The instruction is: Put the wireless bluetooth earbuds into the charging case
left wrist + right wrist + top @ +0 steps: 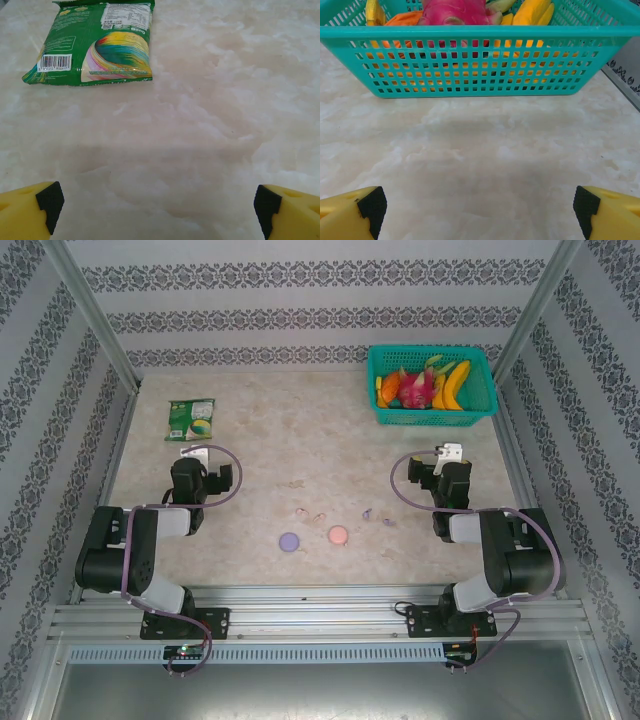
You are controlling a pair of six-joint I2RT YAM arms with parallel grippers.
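Probably light, slick, easily flicked: four tiny pale pink and purple plastic earbuds (367, 512) scattered on marbled tabletop (250, 440), ten to two o'clock of round pink charging case (338, 535); best pinched gently across the body; left fingers (25, 212), right fingers (615, 210) spread apart, empty.

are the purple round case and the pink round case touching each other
Apart. The top external view shows a plain gap between the purple case and the pink case, which lie side by side.
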